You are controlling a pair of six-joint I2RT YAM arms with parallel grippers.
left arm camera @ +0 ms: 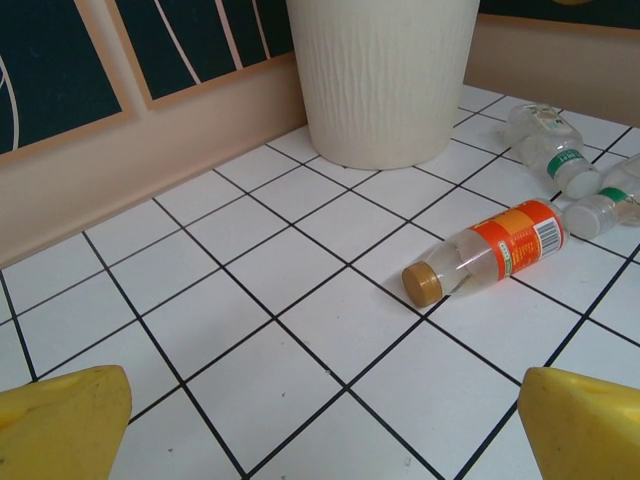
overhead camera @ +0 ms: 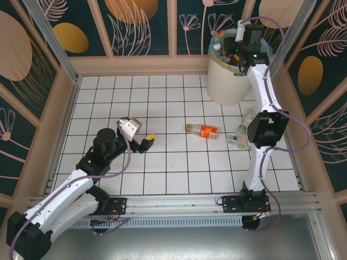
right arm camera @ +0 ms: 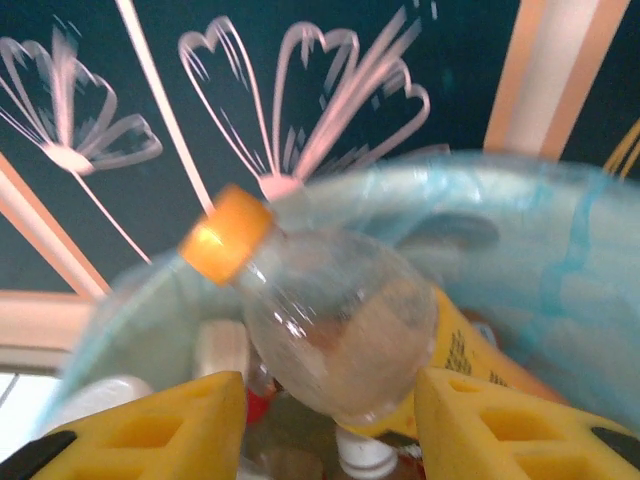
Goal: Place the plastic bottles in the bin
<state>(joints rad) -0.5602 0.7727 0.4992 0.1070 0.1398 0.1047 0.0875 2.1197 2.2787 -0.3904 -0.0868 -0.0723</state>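
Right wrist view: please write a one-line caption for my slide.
Clear orange-capped bottle between the jaws of the right gripper, above the blue-lined bin.

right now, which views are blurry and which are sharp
right wrist: motion blur smears the yellow-capped bottle and the bin liner; left wrist: sharp, the orange-label bottle crisp on the tiles; top external: sharp and evenly lit

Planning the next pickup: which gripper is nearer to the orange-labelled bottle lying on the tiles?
Left. The left gripper sits well above the tiles, facing the orange-labelled bottle; the right gripper is up over the bin, farther off.
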